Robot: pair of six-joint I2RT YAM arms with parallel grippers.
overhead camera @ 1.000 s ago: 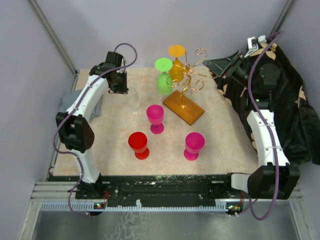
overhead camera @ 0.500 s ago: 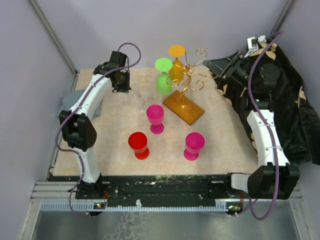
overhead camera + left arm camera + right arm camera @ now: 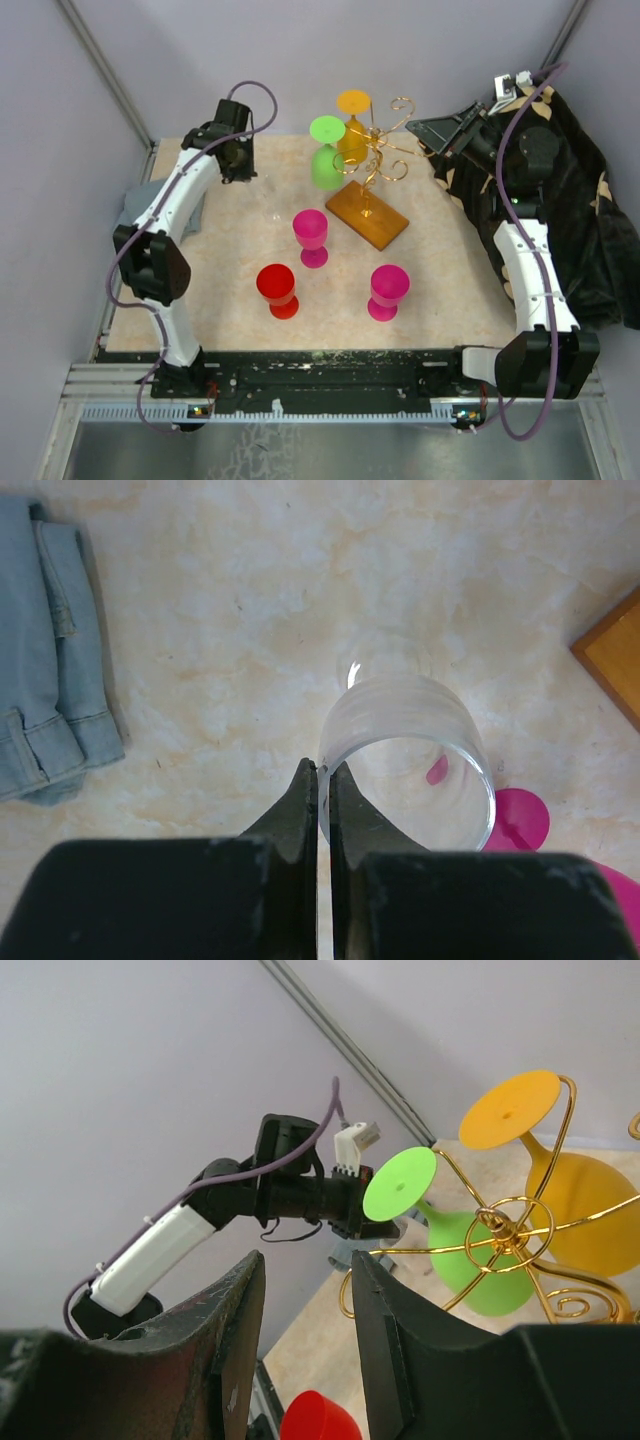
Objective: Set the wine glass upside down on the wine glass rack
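A clear wine glass (image 3: 405, 742) stands upright on the table. My left gripper (image 3: 322, 771) is shut on its rim, one finger inside the bowl and one outside. From above the glass (image 3: 266, 198) is faint, just right of the left gripper (image 3: 243, 168). The wine glass rack (image 3: 375, 150), gold wire on an amber base (image 3: 367, 215), stands at the back middle with a green glass (image 3: 327, 160) and an orange glass (image 3: 352, 125) hanging upside down on it. My right gripper (image 3: 305, 1257) is open and empty, to the right of the rack (image 3: 510, 1235).
Two pink glasses (image 3: 311, 235) (image 3: 388, 290) and a red glass (image 3: 277, 289) stand upright on the near half of the table. Folded jeans (image 3: 50, 710) lie at the left edge. A dark patterned cloth (image 3: 580, 220) covers the right side.
The left gripper's jaws have closed on the clear glass's rim. The left wrist shifted slightly toward the back. The right arm has not moved.
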